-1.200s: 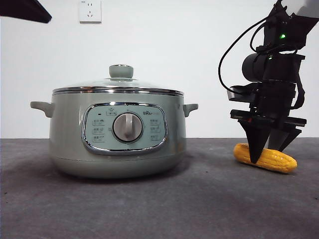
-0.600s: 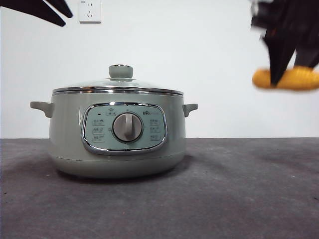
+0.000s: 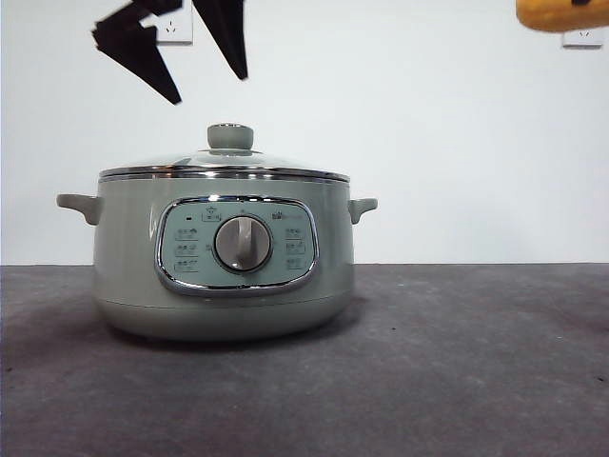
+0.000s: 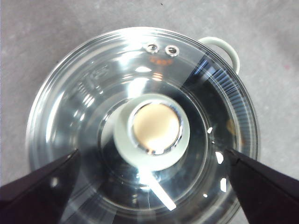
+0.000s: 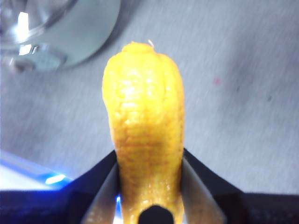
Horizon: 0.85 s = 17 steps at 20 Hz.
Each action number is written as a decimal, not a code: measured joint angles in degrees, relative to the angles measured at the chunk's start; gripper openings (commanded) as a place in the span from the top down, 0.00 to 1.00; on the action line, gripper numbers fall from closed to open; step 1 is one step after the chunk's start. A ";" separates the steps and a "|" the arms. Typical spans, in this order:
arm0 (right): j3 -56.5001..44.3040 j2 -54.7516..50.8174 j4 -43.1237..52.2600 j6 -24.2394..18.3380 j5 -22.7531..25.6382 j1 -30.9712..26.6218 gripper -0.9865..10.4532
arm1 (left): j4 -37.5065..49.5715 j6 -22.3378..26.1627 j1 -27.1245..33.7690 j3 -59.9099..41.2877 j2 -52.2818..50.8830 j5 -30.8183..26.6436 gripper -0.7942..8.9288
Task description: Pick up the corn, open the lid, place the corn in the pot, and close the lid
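The pale green pot (image 3: 224, 271) stands on the dark table with its glass lid (image 3: 225, 164) on, green knob (image 3: 230, 136) up. My left gripper (image 3: 205, 71) hangs open just above the lid; in the left wrist view its jaws stand wide to either side of the knob (image 4: 155, 130), not touching it. My right gripper (image 5: 148, 186) is shut on the yellow corn (image 5: 144, 126) and holds it high at the top right of the front view (image 3: 561, 13), well above the table, to the right of the pot (image 5: 56, 32).
A control panel with a silver dial (image 3: 243, 243) faces the front camera. Side handles (image 3: 80, 205) stick out on both sides of the pot. A wall socket (image 3: 582, 38) is on the white back wall.
My right gripper has lifted the corn from the table up to the top right edge. My left gripper has come in from the top left to above the lid knob.
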 measured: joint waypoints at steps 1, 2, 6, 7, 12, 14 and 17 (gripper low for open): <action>0.00 -0.85 -0.04 0.46 0.04 1.09 0.93 | 0.00 0.33 -0.55 0.13 1.01 -0.35 0.23; 0.00 -1.86 -0.07 1.07 0.02 2.38 0.93 | 0.15 0.52 -1.05 0.13 2.14 -0.39 0.23; 0.00 -4.52 -0.07 3.43 0.02 6.43 0.93 | 2.27 1.01 -1.99 0.13 5.42 -0.94 0.25; 0.00 -4.96 -0.07 3.80 0.02 7.21 0.93 | 3.10 1.01 -2.05 0.13 5.55 -1.73 0.26; 0.00 -5.38 -0.09 5.53 1.51 9.62 0.93 | 2.49 1.11 -2.21 0.15 5.55 -2.29 0.38; 0.00 -5.38 -0.09 5.70 1.55 9.62 0.93 | 2.27 1.55 -2.21 0.15 5.55 -2.29 0.46; 0.00 -5.38 -0.09 5.73 1.70 9.62 0.93 | 3.63 2.03 -2.23 0.15 5.57 -2.29 0.62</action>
